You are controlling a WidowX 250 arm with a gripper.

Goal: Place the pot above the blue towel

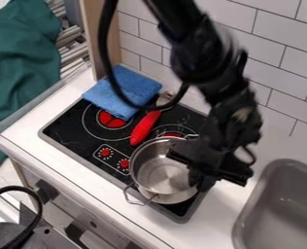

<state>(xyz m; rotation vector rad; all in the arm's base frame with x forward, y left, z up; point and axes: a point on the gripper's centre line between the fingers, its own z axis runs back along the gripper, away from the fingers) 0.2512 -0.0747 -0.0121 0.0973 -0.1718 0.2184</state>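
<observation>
Currently, pot is mouth up over the stove's near right part, apart from the blue towel at the far left corner, with a red object lying between them. Gripper is at the pot's right side, overlapping its rim in view; can't tell whether it's open or clamped on it. Sink to the right on the counter, green cloth far left.
</observation>
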